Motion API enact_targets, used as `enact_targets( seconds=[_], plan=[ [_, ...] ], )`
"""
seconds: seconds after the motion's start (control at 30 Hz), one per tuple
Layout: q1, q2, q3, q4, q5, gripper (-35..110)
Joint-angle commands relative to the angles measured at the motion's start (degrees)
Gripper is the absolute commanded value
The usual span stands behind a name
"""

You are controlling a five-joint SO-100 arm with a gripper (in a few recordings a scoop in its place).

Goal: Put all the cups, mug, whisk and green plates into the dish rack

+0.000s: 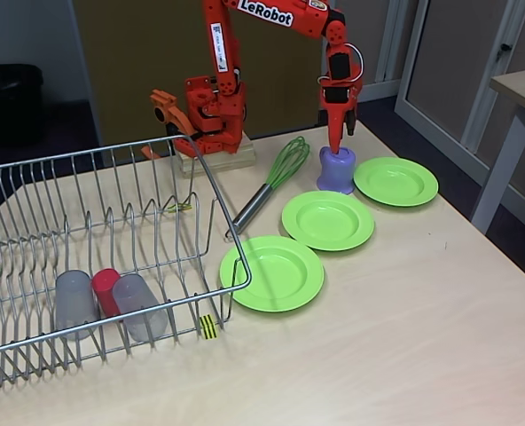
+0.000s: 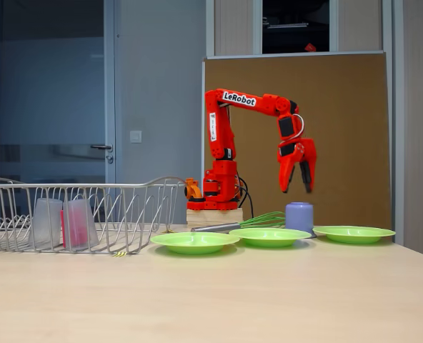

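1. Gripper (image 2: pixel 297 187) spread, holding nothing; hangs pointing down above the mug (image 2: pixel 299 216), clear of its base in the side-on fixed view.
2. Step in hand, by judgement: pick up the mug. Centre over the whole upside-down mug, so both fingers go outside (handle on the left in the overhead view; avoid relying on it).
3. Descend straight, slowly; light plastic likely to tip or skate if nudged off-centre.
4. Mug stands toward the far edge of the tabletop, touching or just beside the wires of the whisk (image 1: pixel 274 180), near the far green plate (image 1: pixel 395 181). Lift vertically before any sideways travel, to avoid dragging the whisk.
5. Middle plate (image 1: pixel 328 219) and nearest plate (image 1: pixel 271 272) lie in a row toward the dish rack (image 1: pixel 94 177); carry high over them.
6. Rack at the left edge already holds two grey cups (image 1: pixel 74 303) and the red cup (image 1: pixel 105 289) in its near corner; aim for free prongs away from those.
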Motion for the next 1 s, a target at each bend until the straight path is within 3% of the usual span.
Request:
enact_targets(
  seconds=[0.0, 0.57, 0.73, 0.97],
  plan=[
    [0.09, -0.26, 1.05, -3.96, 0.44, 41],
    [-0.62, 0.44, 19.95, -24.61, -2.37, 37],
    [1.85, 1.23, 20.48, -22.59, -8.88, 17],
    [8.61, 5.45, 9.32, -3.52, -23.29, 10]
  ],
)
